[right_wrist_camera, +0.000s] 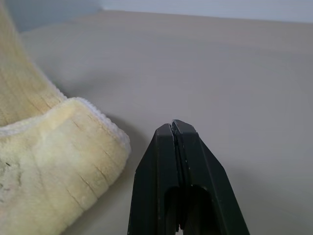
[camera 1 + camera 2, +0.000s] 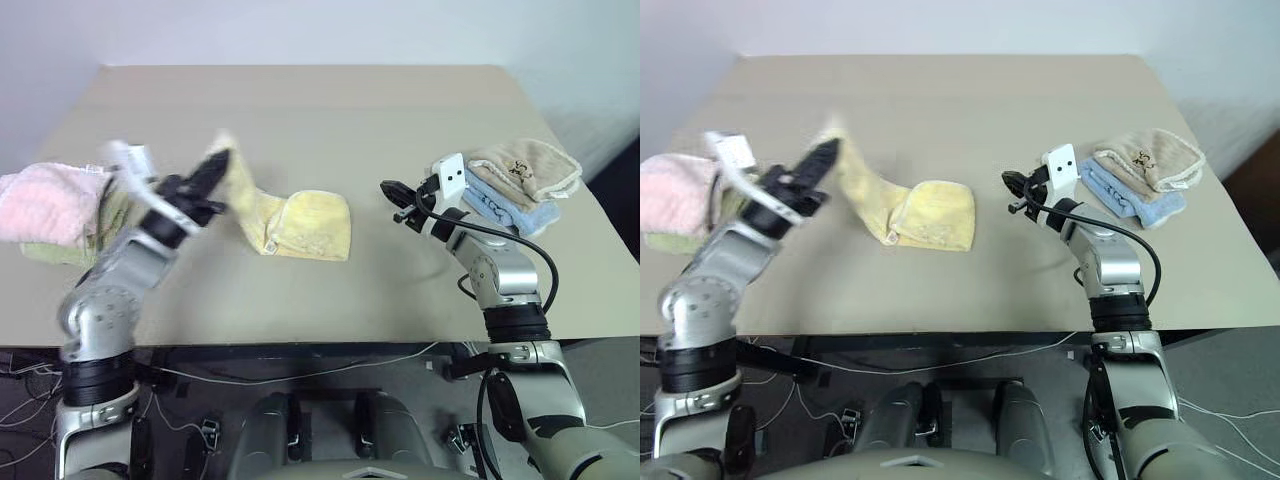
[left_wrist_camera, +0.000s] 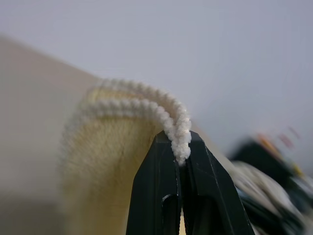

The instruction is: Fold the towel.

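Towel [image 2: 300, 225] sits mid-table [image 2: 330, 110], one corner pulled up off the surface at about 10 o'clock by the left gripper [image 3: 180, 149], which is pinching the lighter stitched edge (pink towel [image 2: 45, 200] behind it). Over at 3 o'clock, the right gripper [image 1: 174, 126] hovers pressed together, holding nothing.

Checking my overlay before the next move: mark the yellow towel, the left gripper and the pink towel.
yellow towel [image 2: 310, 225], left eye view: the folded part lying on the table.
left gripper [image 3: 182, 155], left wrist view: fingertips shut on the towel's stitched edge.
pink towel [image 2: 45, 203], left eye view: its fluffy top.
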